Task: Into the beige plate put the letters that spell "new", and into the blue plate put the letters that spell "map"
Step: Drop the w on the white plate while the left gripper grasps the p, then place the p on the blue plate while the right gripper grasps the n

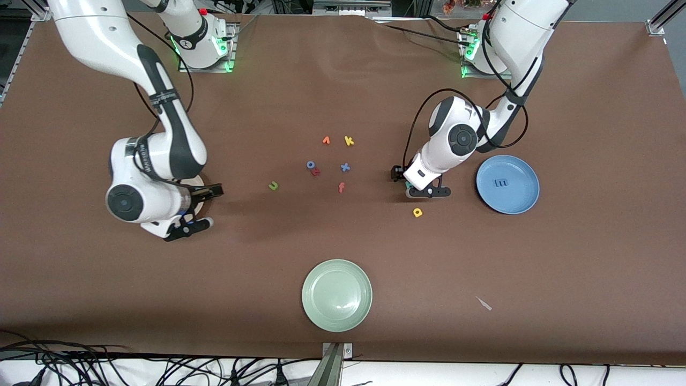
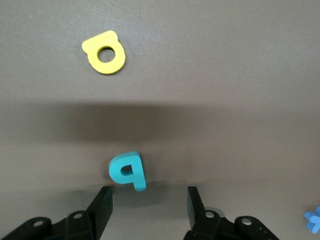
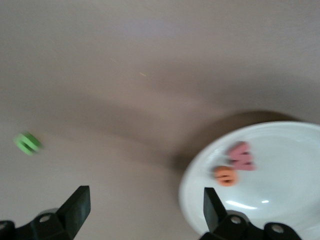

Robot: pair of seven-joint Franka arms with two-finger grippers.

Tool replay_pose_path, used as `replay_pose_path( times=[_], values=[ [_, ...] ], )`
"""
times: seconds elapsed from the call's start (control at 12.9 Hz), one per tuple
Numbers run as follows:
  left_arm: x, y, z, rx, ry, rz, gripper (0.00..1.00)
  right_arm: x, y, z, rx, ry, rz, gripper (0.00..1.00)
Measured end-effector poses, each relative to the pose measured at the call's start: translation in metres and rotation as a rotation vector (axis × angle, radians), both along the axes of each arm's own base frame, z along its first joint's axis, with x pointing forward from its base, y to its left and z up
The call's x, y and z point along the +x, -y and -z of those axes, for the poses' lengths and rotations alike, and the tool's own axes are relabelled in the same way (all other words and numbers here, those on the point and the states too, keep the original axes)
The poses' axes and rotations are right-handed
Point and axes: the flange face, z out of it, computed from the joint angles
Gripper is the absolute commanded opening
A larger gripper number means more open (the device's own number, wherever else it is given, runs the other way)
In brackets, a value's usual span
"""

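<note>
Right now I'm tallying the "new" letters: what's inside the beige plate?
In the beige plate lie the pinkish-red "w" and the orange "e". The right gripper, open, covers the plate's near part. The green "n" sits on the table.

A pale green plate [image 1: 336,295] is seen on the brown tabletop [image 1: 589,257], close to the edge nearest the front camera, and a small pale scrap [image 1: 484,303] lies toward the left arm's end from it. Near the middle of the tabletop a loose cluster of foam letters is spread: an orange-red letter [image 1: 326,140] beside a yellow "k" [image 1: 349,141], and nearer the camera a blue "o" [image 1: 311,165] touched by a small red letter [image 1: 316,171], a blue "x" [image 1: 345,167] and an orange-red "f" [image 1: 341,187].
</note>
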Motion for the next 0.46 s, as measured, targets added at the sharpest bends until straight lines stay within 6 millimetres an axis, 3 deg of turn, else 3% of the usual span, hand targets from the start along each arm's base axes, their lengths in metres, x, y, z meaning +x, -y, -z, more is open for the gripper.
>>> replay_pose_path(
  times=[0.15, 0.46],
  values=[
    [0.004, -0.005, 0.000, 0.008, 0.008, 0.004, 0.62, -0.011, -0.036, 0.004, -0.001, 0.056, 0.115, 1.00],
    [0.009, -0.015, 0.002, 0.029, 0.019, 0.013, 0.57, -0.048, -0.086, 0.027, 0.021, 0.148, 0.303, 1.00]
  ],
)
